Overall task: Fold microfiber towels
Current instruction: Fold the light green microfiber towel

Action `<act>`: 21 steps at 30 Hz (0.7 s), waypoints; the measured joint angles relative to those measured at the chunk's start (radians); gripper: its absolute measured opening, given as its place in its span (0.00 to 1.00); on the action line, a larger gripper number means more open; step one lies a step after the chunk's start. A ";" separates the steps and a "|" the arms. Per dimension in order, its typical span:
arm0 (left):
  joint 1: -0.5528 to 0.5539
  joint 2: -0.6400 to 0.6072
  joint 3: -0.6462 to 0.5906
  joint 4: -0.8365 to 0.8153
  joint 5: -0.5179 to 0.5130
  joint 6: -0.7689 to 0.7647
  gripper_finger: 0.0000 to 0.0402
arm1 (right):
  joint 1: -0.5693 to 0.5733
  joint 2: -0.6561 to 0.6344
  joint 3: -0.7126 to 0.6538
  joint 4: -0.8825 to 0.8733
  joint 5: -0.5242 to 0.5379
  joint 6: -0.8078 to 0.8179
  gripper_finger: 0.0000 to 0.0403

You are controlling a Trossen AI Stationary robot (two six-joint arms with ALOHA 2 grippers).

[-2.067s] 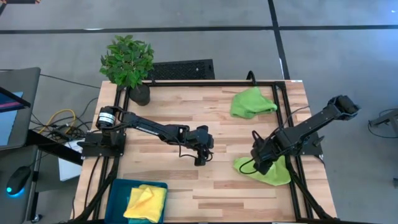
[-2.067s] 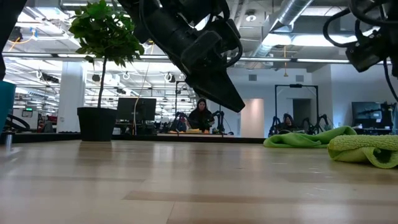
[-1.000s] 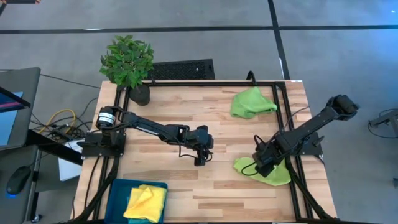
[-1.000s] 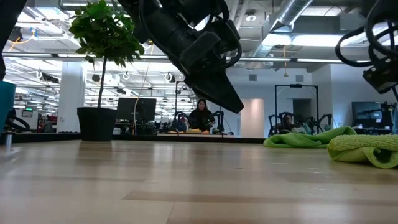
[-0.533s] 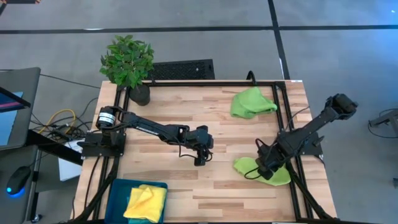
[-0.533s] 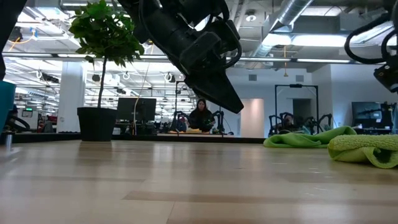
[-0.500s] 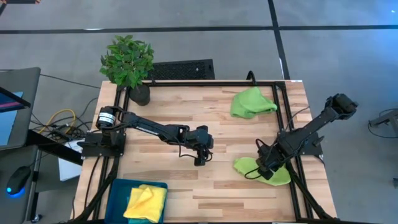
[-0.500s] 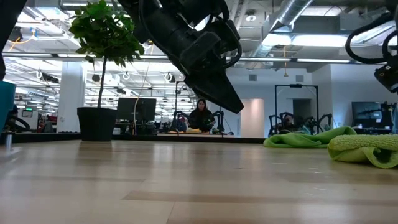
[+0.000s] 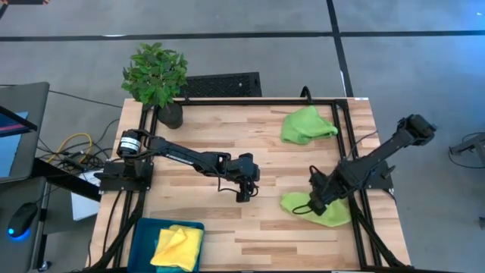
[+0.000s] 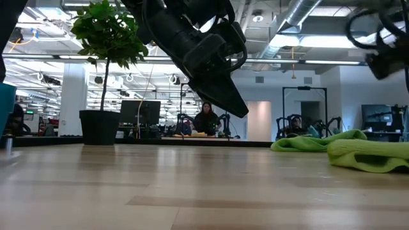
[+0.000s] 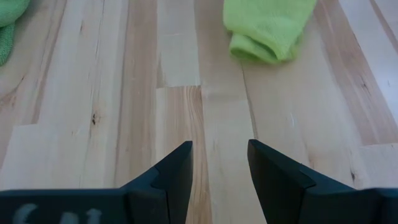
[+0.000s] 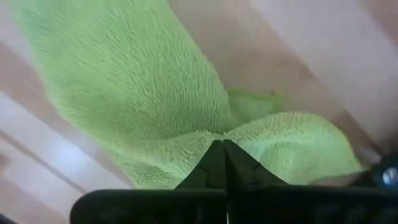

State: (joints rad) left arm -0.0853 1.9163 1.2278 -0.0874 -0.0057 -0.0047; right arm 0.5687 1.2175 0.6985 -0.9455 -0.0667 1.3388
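A lime green towel (image 9: 330, 214) lies crumpled at the table's right near side; it also shows in the low view (image 10: 367, 156) and the left wrist view (image 11: 270, 28). My right gripper (image 9: 312, 203) is over its left part, shut on it. A second lime green towel (image 9: 307, 125) lies bunched at the far right. A yellow towel (image 9: 178, 244) lies in the teal tray (image 9: 145, 229). A bit of the teal towel shows under the yellow one. My left gripper (image 9: 242, 196) hangs open and empty above the table's middle. My right gripper (image 12: 222, 142) pinches a bunched-up ridge of the lime green towel (image 12: 214, 127) between its two shut fingers, in the towel's left part. The fingers come from above, pointing almost straight down. How many layers they hold cannot be told. The rest of the towel lies slack on the table.
A potted plant (image 9: 157, 76) stands at the far left corner. The tray sits at the near left corner. Bare wood (image 9: 212, 136) lies between the two arms and toward the far left. A black frame rail (image 9: 341, 129) runs along the right side.
My right gripper has gone down onto the lime green towel, then a little toward the left and up. The towel's left part has slid a little to the left with it and bunched.
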 joint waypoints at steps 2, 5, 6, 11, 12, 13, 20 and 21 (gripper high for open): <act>0.000 0.000 0.000 -0.001 0.016 -0.012 0.37 | -0.023 0.000 0.032 -0.002 0.045 -0.052 0.01; 0.010 0.000 0.000 0.004 0.085 -0.046 0.37 | -0.063 0.000 0.085 -0.035 0.127 -0.144 0.01; 0.013 0.000 0.000 0.012 0.106 -0.056 0.37 | -0.077 0.000 0.103 -0.052 0.156 -0.171 0.01; 0.025 0.000 0.000 0.056 0.119 -0.061 0.37 | -0.141 0.000 0.165 -0.126 0.277 -0.296 0.01; 0.027 0.000 0.000 0.072 0.118 -0.074 0.37 | -0.152 0.000 0.174 -0.135 0.296 -0.322 0.01; 0.030 0.000 0.000 0.087 0.119 -0.105 0.37 | -0.161 0.000 0.182 -0.137 0.314 -0.350 0.00; 0.059 0.000 0.000 0.200 0.125 -0.326 0.37 | -0.192 0.000 0.254 -0.155 0.428 -0.519 0.00; 0.062 0.000 0.000 0.204 0.125 -0.339 0.37 | -0.192 0.000 0.267 -0.162 0.440 -0.538 0.00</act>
State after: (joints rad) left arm -0.0237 1.9163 1.2274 0.1168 0.1192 -0.3437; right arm 0.3767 1.2175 0.9651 -1.1077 0.3728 0.8013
